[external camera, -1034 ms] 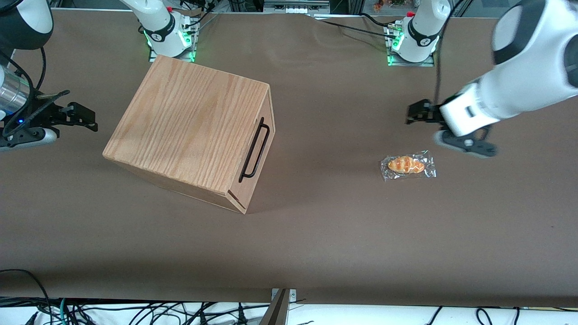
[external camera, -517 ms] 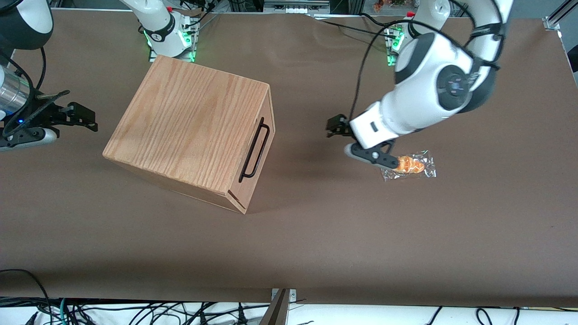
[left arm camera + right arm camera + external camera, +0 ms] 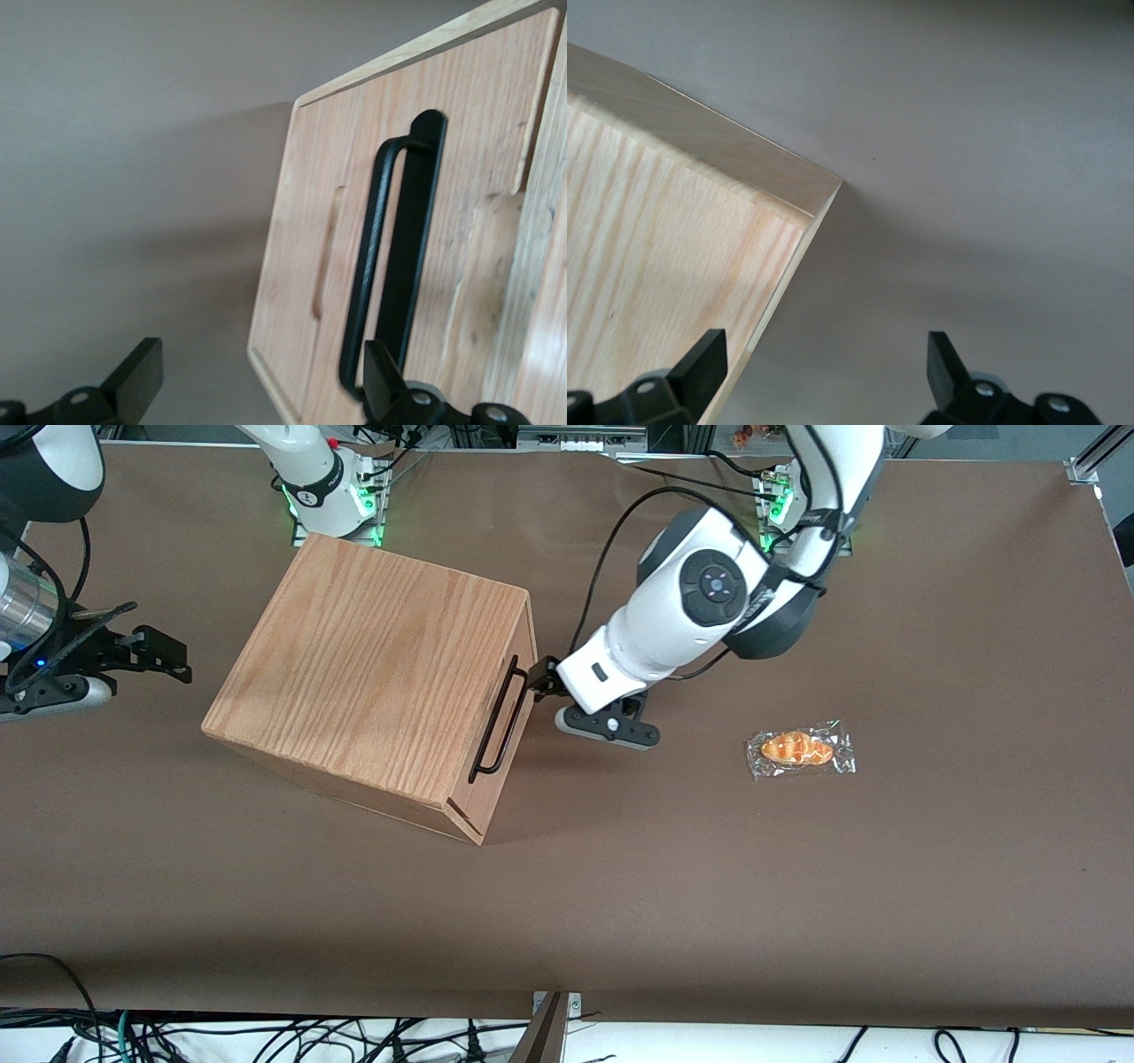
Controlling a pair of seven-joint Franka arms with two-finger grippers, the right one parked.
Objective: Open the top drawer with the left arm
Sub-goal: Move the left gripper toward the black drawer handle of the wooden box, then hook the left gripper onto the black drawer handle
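Presently, I log the following. Oak-grain box point(image 3: 372, 682): on the brown table point(image 3: 620, 903), toward the parked arm's end, set at an angle. Top drawer point(image 3: 416, 266): shut, flush in the box front, its black bar handle point(image 3: 499, 719) running across it. Left arm point(image 3: 700, 611): reaching in over the table to the drawer front. Gripper point(image 3: 542, 682): just beside the handle's end farther from the front camera; from the wrist I see its fingers point(image 3: 383, 379) spread apart, holding nothing, one close by the handle. Wrapped bread roll point(image 3: 800, 749): lying well apart, toward the working arm's end.
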